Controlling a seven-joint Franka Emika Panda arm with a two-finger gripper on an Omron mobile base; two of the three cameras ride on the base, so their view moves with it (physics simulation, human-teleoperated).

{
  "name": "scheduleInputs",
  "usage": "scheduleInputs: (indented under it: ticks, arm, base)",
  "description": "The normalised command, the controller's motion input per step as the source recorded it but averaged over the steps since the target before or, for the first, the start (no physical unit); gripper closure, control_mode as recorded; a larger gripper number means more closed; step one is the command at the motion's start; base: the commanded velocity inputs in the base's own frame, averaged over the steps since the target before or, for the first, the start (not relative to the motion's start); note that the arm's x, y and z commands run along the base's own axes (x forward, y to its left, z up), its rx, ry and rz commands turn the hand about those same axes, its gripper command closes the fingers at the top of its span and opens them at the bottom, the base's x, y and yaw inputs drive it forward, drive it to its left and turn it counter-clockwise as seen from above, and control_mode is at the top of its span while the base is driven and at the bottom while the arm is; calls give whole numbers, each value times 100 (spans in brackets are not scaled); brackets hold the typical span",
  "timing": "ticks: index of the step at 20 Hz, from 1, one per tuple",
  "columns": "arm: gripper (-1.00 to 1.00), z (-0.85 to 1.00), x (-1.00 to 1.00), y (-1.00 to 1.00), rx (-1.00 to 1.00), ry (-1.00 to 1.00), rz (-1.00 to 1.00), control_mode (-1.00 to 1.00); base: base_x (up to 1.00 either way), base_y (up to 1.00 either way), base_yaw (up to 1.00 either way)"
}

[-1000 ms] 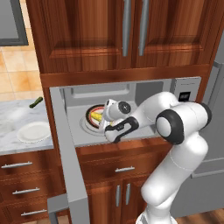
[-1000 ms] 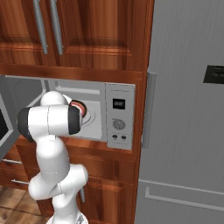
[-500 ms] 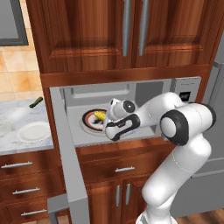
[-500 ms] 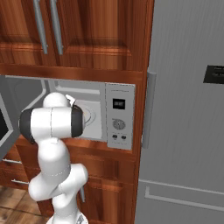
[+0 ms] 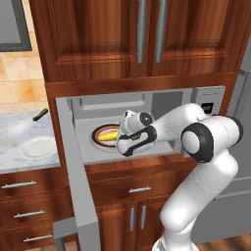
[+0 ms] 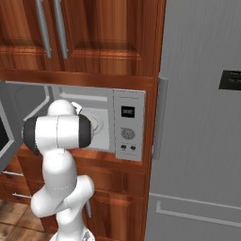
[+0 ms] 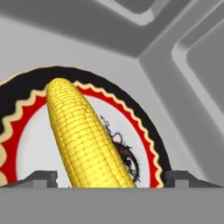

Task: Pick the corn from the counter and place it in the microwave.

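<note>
The yellow corn (image 7: 83, 140) lies on the round black-red-white turntable plate (image 7: 148, 131) inside the microwave (image 5: 162, 100). My gripper (image 7: 111, 177) is open just over it, one fingertip (image 7: 41, 177) on each side of the cob with a gap to the cob on both sides. In the left base view the corn (image 5: 109, 137) shows as a yellow sliver on the plate (image 5: 100, 131), right in front of my gripper (image 5: 126, 141), which reaches into the oven's cavity. The counter (image 5: 14, 132) lies to the left. The right base view shows the microwave's button panel (image 6: 128, 124).
The microwave door (image 5: 78, 186) stands swung open toward me at the left of the cavity. On the counter sit a plain white plate (image 5: 37, 147) and a small dark green vegetable (image 5: 40, 114). A grey fridge (image 6: 202, 117) stands to the right. Wooden cabinets hang above.
The jaws have gone from shut on the corn to wide open, leaving the cob on the turntable plate. The hand has moved a little to the right.
</note>
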Motion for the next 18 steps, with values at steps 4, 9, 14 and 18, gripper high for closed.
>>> scheduleInputs:
  ticks: [4, 9, 14, 18]
  arm:
    - [-100, 10, -26, 0, 4, 0, 0, -100]
    - [-100, 31, -26, 0, 7, 0, 0, -100]
    - [-100, 51, -17, 0, 5, -2, 0, -100]
    - [-100, 48, -42, 0, 6, 0, 0, -100]
  base:
    - [0, 0, 0]
    - [0, 0, 0]
    - [0, 0, 0]
    - [0, 0, 0]
